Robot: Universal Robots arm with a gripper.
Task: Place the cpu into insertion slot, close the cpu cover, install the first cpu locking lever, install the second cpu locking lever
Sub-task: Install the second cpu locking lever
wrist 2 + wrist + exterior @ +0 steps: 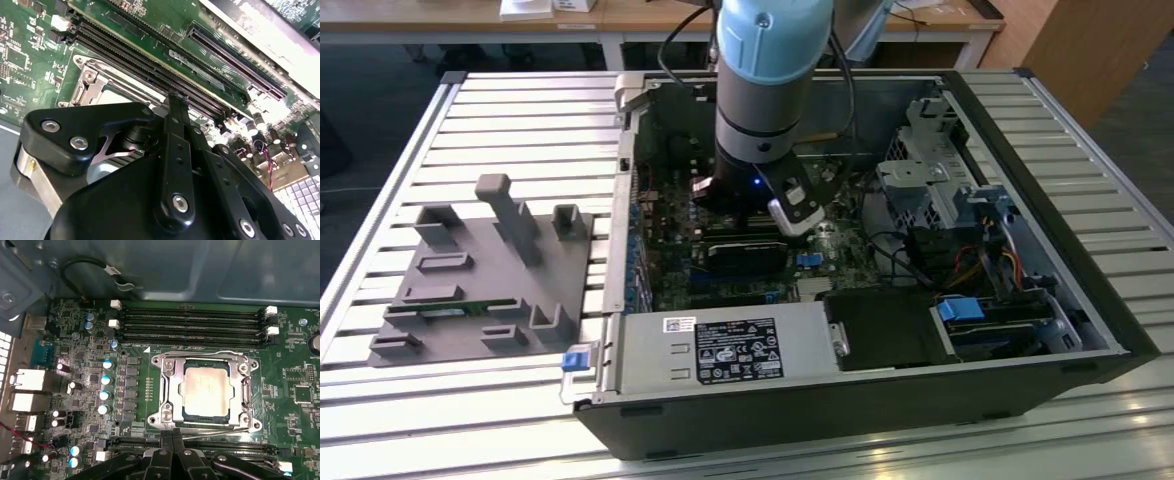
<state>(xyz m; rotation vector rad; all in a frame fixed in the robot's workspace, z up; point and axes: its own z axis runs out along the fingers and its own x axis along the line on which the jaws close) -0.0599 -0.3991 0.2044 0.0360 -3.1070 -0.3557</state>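
Note:
The cpu (206, 390), a pale silver square, lies flat in the insertion slot on the green motherboard. The shiny cpu cover (170, 390) is down around it as a frame. One thin wire locking lever (200, 354) runs along the socket edge beside the memory slots. The other lever (220, 429) runs along the opposite edge. My gripper (173, 433) is shut, its black fingertips together at the end of that second lever. In the second wrist view my gripper (175, 100) hangs just over the socket corner (90, 82). In the exterior view the arm (754, 120) reaches down into the open computer case.
Black memory slots (190, 322) lie just beyond the socket, and capacitors (106, 380) stand beside it. The case walls (1041, 170), drive bays (987, 320) and power supply (720, 350) surround the arm. A grey fixture (480, 280) sits on the slatted table at the exterior view's left.

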